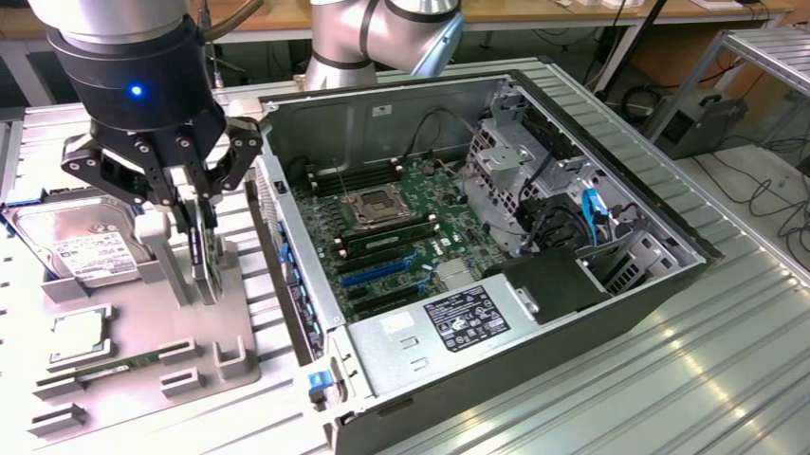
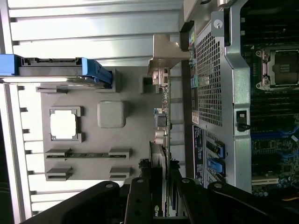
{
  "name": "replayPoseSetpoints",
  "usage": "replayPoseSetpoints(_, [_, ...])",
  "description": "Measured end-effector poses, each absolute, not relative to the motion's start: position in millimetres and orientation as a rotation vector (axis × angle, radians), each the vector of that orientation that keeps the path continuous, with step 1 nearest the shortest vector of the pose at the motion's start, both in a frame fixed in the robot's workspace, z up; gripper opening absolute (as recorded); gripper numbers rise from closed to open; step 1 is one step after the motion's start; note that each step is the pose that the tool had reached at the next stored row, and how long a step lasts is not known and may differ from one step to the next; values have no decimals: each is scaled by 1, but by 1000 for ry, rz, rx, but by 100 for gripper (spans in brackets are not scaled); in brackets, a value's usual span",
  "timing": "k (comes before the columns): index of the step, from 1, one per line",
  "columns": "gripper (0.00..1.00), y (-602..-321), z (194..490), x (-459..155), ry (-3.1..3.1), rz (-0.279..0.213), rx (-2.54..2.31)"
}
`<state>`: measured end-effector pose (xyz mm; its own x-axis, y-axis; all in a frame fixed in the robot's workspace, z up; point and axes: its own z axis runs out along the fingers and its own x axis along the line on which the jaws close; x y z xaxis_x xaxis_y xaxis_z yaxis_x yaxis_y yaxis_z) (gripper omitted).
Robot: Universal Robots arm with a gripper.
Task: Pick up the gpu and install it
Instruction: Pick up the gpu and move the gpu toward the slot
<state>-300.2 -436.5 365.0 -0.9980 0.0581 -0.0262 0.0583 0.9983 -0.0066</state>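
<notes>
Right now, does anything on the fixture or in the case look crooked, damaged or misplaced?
Nothing stands out. The gpu stands upright on edge in the grey fixture, under the gripper. The hard drive and memory stick sit in their holders, and the open case shows no loose parts.

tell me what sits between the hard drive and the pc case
The gpu, standing on edge in the grey fixture, with the claw at its top, seen in the exterior view.

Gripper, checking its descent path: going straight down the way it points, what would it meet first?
The gpu, standing on edge in the grey fixture tray, directly beneath the gripper. The two may be touching; depth is unclear.
</notes>
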Motion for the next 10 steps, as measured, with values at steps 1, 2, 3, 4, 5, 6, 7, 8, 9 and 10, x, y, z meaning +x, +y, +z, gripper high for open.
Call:
replayPoseSetpoints(1, [26, -436, 365, -300, 3114, -12, 91])
replayPoseSetpoints(2, [26, -436, 365, -300, 3114, -11, 91])
replayPoseSetpoints(3, [26, -436, 367, -300, 3114, -11, 91])
replayPoseSetpoints(4, [26, -436, 368, -300, 3114, -12, 91])
replayPoseSetpoints(5, [26, -436, 368, -300, 3114, -11, 91])
replayPoseSetpoints(6, [26, -436, 368, -300, 3114, -11, 91])
replayPoseSetpoints(7, [26, -436, 368, -300, 3114, -11, 91])
replayPoseSetpoints(8, [26, -436, 368, -300, 3114, -12, 91])
replayPoseSetpoints(9, [26, -436, 368, -300, 3114, -12, 91])
replayPoseSetpoints(10, [26, -436, 369, -300, 3114, -12, 91])
